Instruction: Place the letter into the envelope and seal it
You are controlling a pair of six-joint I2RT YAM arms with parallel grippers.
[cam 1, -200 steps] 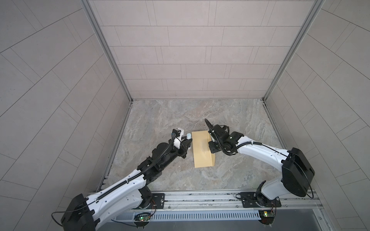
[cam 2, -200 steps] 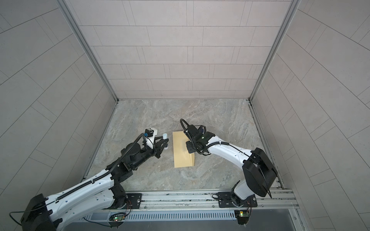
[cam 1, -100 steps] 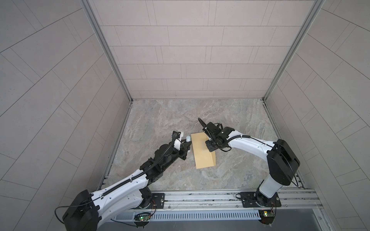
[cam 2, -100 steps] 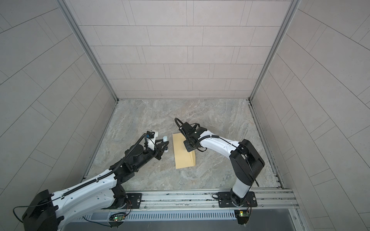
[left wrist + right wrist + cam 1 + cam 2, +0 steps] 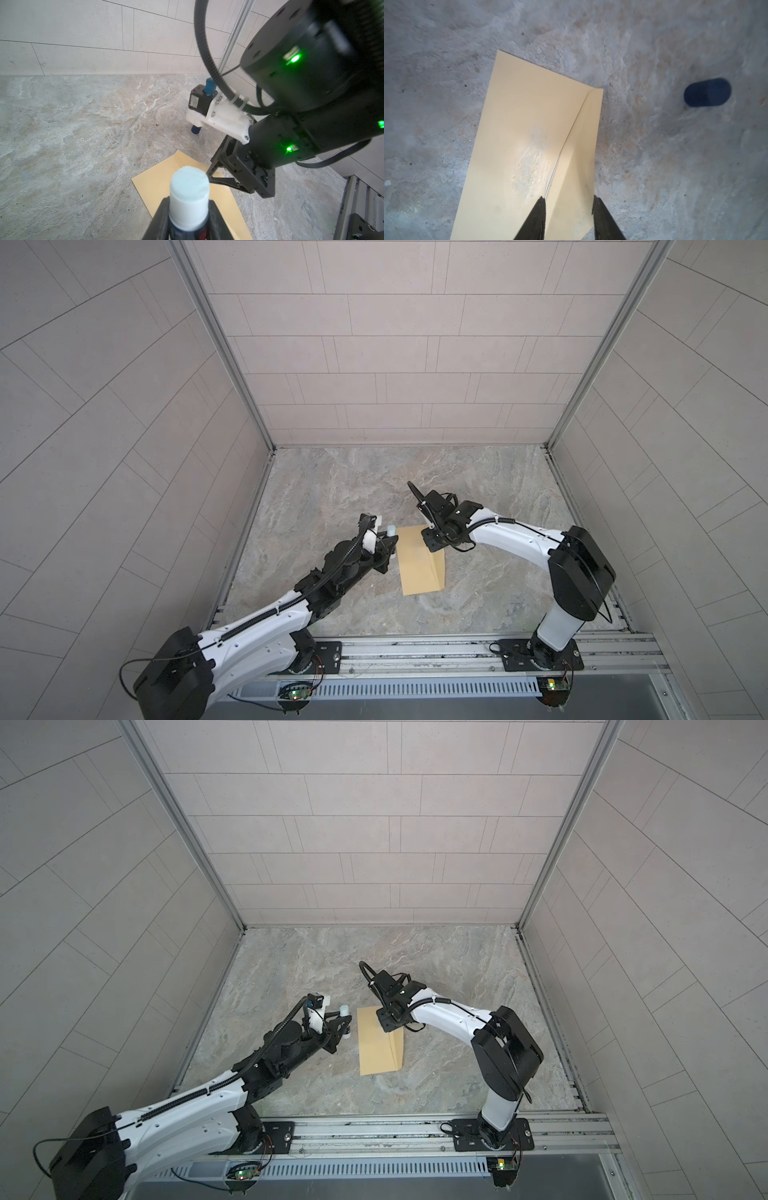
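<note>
Mustard-tan paper envelope (image 5: 417, 568), one item, lying flat near the middle of the marbled worktop (image 5: 332, 489), somewhat nearer its front rail edge than its back edge.

Long axis: running back to front, the far end leaning slightly toward the left edge.

Flap (image 5: 577, 155): lying folded along the long side that is facing the worktop's right edge. The seam is gaping a little, with a pale sliver (image 5: 552, 178), probably the letter's edge, showing inside.

Glue smear (image 5: 529, 164): glistening on the body just beside the flap's edge.

Change noted: the right fingers (image 5: 538, 214), pressed together a second ago, are now standing parted and holding nothing, their tips straddling the flap about midway along the envelope's right long side. Reading: the press on the flap is being let go. Sealing is looking nearly done, though the gaping seam may be needing another press.

Left fingers (image 5: 159, 220): clamping an uncapped glue stick (image 5: 189, 197), hovering just beside the envelope's far left corner.

Dark blue cap (image 5: 707, 92): lying loose on the worktop, apart from the envelope.
</note>
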